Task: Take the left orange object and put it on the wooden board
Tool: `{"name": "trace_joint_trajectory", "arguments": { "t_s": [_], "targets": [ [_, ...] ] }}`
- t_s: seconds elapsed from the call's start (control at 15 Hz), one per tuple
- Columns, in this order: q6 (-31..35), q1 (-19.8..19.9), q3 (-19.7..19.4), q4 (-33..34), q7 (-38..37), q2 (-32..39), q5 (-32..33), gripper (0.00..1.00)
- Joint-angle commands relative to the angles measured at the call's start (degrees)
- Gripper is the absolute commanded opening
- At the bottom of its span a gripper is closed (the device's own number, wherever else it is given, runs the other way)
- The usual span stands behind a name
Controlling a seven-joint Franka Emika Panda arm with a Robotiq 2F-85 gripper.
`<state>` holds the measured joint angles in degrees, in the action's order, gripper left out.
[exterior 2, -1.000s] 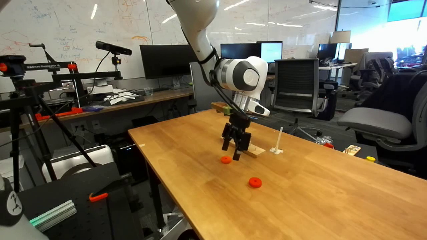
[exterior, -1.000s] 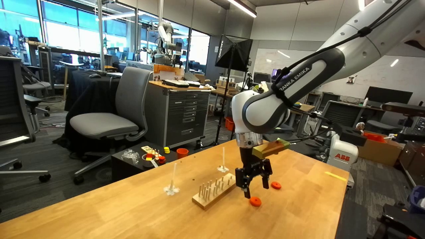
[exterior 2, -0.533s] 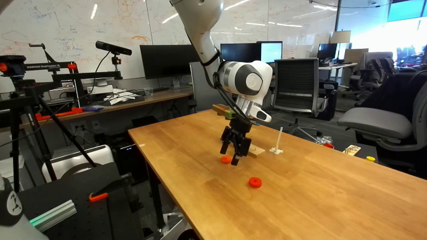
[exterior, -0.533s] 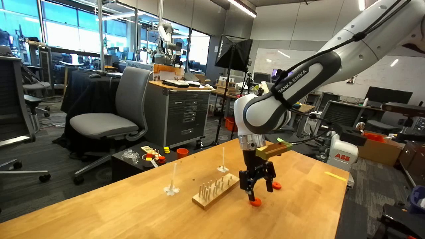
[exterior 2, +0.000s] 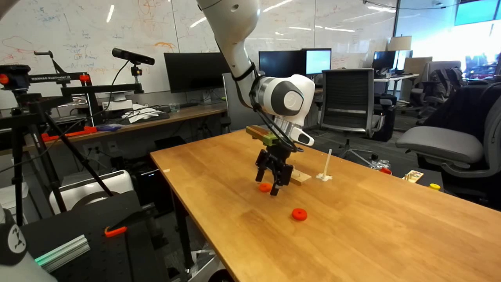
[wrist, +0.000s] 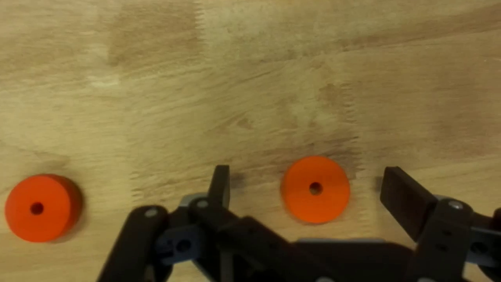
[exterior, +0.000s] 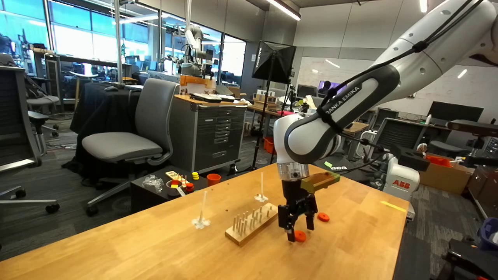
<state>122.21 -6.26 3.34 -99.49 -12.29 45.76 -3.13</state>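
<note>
Slanting down from one o'clock, the arm (exterior: 360,91) is holding its gripper (exterior: 300,234) astride the left orange object (wrist: 315,203), fingers (wrist: 220,184) parted at wrist-view nine and three o'clock.

Orange disc (wrist: 316,204) at the tool (exterior: 300,232): plain bright orange. Other disc (wrist: 51,208): red-orange top, darker red side. Tool: black, silvery-grey screw heads (wrist: 455,204). Surface (exterior: 155,249): honey-tan, streaky grain, zigzag joint lines in the wrist view. Peg board (exterior: 257,228): pale wood; pegs (exterior: 267,212) same tone. Upright rods (exterior: 203,206): milky white. Tape strip (exterior: 393,206): yellow. Arm (exterior: 307,138): white, dark grey bands. Whiteboard (exterior 2: 98,23): white, red and orange scribbles.
</note>
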Motion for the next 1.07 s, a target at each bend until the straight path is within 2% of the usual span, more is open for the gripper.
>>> {"name": "trace_joint_trajectory", "arguments": {
  "t_s": [0.0, 0.07, 0.13, 0.2, 0.27, 0.67, 0.73, 1.0],
  "targets": [
    [3.6, 0.1, 1.0, -2.3, 2.8, -1.4, -1.2, 1.0],
    [4.0, 0.0, 1.0, -2.4, 3.0, -1.4, -1.1, 1.0],
    [4.7, -0.1, 1.0, -2.6, 3.2, -1.4, -0.9, 0.75],
    [4.9, -0.1, 1.1, -2.7, 3.4, -1.4, -0.8, 0.74],
    [4.2, 0.1, 1.1, -2.4, 3.7, -1.6, -1.1, 0.68],
    [1.4, 1.3, 1.3, -1.9, 5.0, -2.7, -1.8, 0.2],
    [1.5, 1.4, 1.3, -2.0, 5.1, -2.9, -2.1, 0.17],
    [1.3, 1.6, 1.3, -2.0, 4.9, -3.9, -2.9, 0.17]
  ]
}}
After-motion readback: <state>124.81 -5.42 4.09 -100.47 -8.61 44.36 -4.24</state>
